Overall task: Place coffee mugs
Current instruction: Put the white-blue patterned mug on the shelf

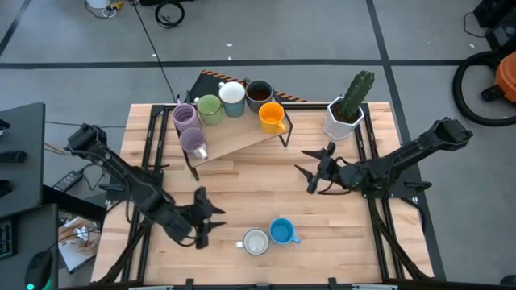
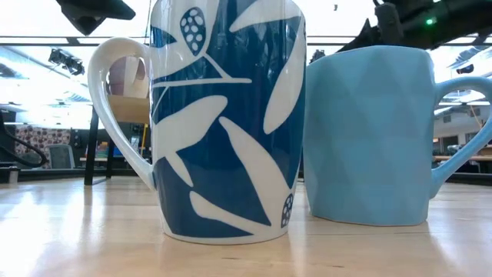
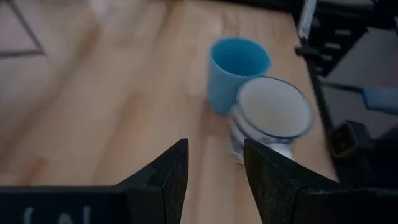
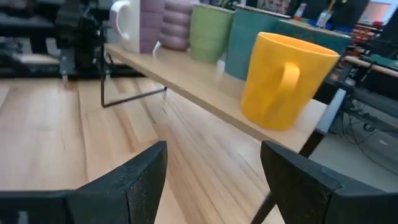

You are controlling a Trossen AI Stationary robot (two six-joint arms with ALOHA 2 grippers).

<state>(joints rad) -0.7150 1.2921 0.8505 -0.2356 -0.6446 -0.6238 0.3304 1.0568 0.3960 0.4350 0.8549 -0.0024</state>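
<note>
Left gripper (image 1: 201,219): my fingers stand apart and empty, near the table's front edge, beside the white leaf-patterned ceramic mug (image 1: 255,242) touching the light blue faceted mug (image 1: 282,232).
Approach: straddle the white mug's rim without nudging blue.
Right gripper (image 1: 316,171): spread, empty, mid-table.
Raised wooden shelf (image 1: 242,138): six mugs; orange mug (image 1: 272,118) at its end.

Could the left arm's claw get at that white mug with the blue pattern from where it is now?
Probably yes: the left claw is open and faces the patterned mug over bare wood; the blue mug stands behind it, not between.
</note>
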